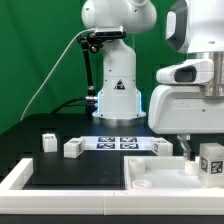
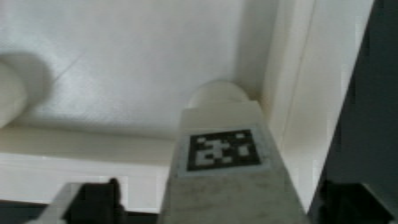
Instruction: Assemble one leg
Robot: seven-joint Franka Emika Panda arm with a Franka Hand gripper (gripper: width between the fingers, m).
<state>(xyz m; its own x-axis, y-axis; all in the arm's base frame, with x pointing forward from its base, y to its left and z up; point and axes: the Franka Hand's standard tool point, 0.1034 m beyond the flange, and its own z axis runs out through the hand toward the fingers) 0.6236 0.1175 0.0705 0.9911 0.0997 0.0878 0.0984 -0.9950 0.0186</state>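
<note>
From my remote station, the exterior view showed the gripper (image 1: 205, 160) low at that view's right, with a white leg (image 1: 211, 165) between its fingers, a black-and-white tag facing the camera. It hung just over the large flat white tray-like piece (image 1: 160, 176) lying at the front of the black table (image 1: 60, 170).

In the wrist view the leg (image 2: 224, 150) ran up the middle of the frame as a tapering white block with a square tag on its face. The dark fingers (image 2: 93, 198) stood on either side of it, still clear of its sides, so I read the jaws as closing onto the leg but not yet holding it. Its far end sat close to an inner corner of the tray-like piece (image 2: 125, 90), beside the raised rim; I could not tell whether it touched the surface. A rounded white shape at the edge of that frame was too blurred to name.

Three more legs (image 1: 73, 148) stood loose on the table further back, well apart from the gripper. The marker board (image 1: 118, 142) lay flat between them, just before the arm's white base (image 1: 118, 95).
</note>
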